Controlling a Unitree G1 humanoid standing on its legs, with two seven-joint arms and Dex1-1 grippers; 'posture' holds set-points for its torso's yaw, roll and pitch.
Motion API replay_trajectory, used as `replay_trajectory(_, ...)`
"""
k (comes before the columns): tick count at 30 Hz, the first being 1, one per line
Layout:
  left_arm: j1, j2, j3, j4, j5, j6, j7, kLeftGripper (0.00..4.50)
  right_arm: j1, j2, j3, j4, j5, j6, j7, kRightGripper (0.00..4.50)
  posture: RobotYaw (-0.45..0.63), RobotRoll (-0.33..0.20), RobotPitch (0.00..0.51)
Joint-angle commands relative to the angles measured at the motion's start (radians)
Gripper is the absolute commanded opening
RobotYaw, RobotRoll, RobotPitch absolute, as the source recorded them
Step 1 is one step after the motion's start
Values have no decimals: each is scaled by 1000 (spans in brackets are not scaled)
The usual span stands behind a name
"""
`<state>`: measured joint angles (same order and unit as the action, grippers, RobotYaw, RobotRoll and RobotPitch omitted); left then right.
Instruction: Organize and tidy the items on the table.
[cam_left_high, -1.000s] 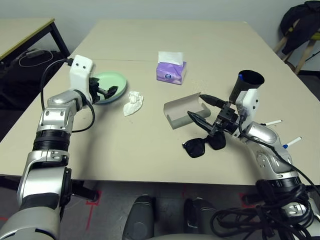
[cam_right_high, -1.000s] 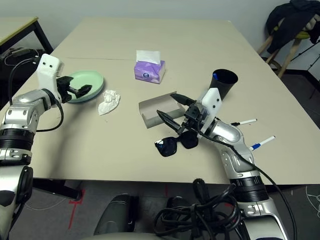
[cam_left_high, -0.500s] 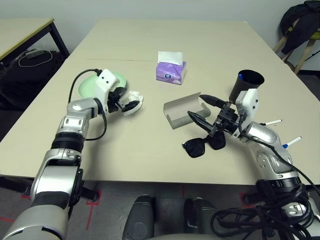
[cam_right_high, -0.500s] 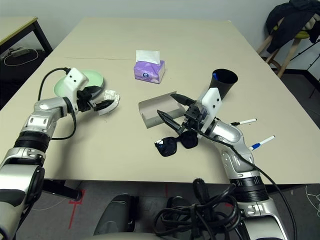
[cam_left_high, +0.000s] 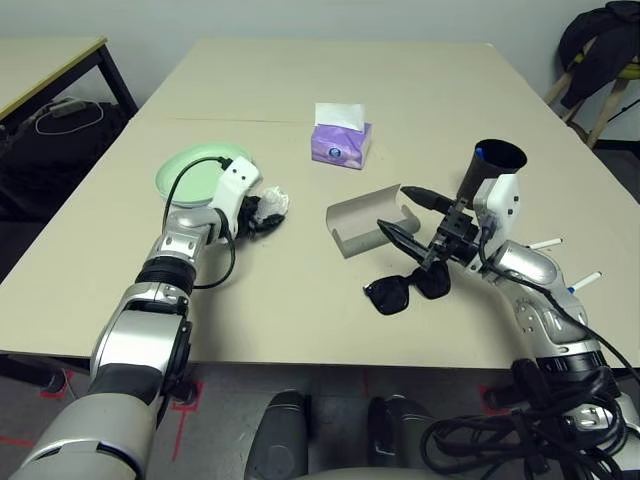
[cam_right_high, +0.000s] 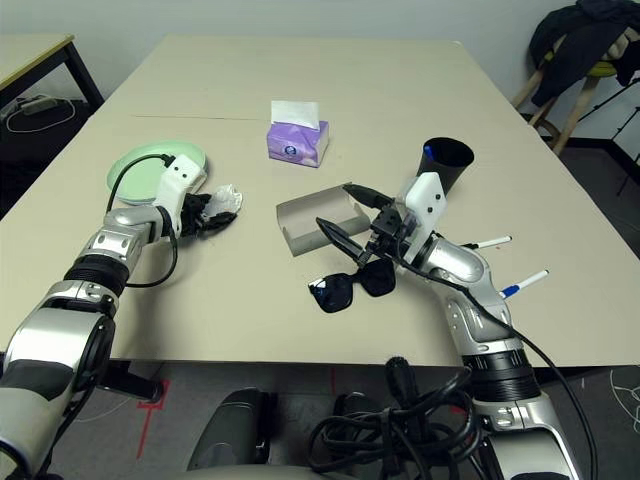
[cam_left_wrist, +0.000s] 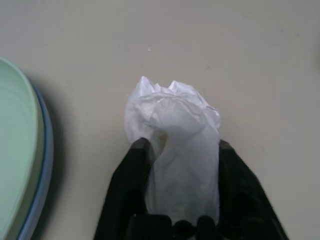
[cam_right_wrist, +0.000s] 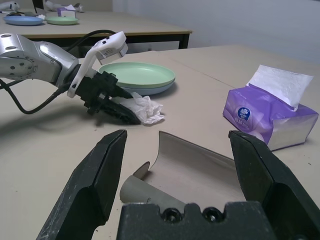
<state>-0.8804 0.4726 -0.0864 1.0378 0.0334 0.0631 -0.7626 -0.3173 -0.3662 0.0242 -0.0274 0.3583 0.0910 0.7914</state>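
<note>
Broad beige counter (cam_left_high: 300, 300) under everything. Toward the left side, stacked mint green and pale blue plates (cam_left_high: 190, 172), flat on the surface. Near the middle, grey oblong glasses case (cam_left_high: 362, 222) lying open; behind it, purple tissue box (cam_left_high: 342, 142) with a white sheet standing out of the top. Right of the case, black cup (cam_left_high: 492, 170), upright. Just in front of the case, black sunglasses (cam_left_high: 405, 290) resting on the counter. Right hand (cam_left_high: 408, 215) raised over the case and sunglasses, fingers spread wide, nothing between them. Left hand (cam_left_wrist: 175, 155) low beside the plates, fingers pinching the crumpled white tissue (cam_left_wrist: 172, 130) from both sides, tissue resting on the counter just beside the plate rim. Near the right edge, two white pens (cam_left_high: 560, 262), well apart from the cup.
</note>
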Motion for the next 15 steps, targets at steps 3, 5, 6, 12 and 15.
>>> replay_trajectory(3, 12, 3, 38, -46, -25, 37, -5, 61, 15, 0, -12, 0, 5, -6, -3, 4500, 143, 0, 59)
replay_trajectory(5, 22, 2, 62, -101, -50, 65, -14, 25, 16, 0, -10, 1, 4, -6, -2, 4500, 144, 0, 59)
replay_trajectory(6, 28, 2, 72, -130, -62, 82, -19, 25, 16, 0, -10, 1, 5, -6, -2, 4500, 146, 0, 59)
replay_trajectory(12, 4, -13, 196, -281, -158, 262, 114, 25, 10, 0, -8, 8, 5, -6, 1, 4500, 161, 0, 63)
replay_trajectory(15, -81, -27, 294, -205, -180, 230, 320, 25, 2, 6, -3, 13, 4, -4, 1, 4500, 169, 0, 64)
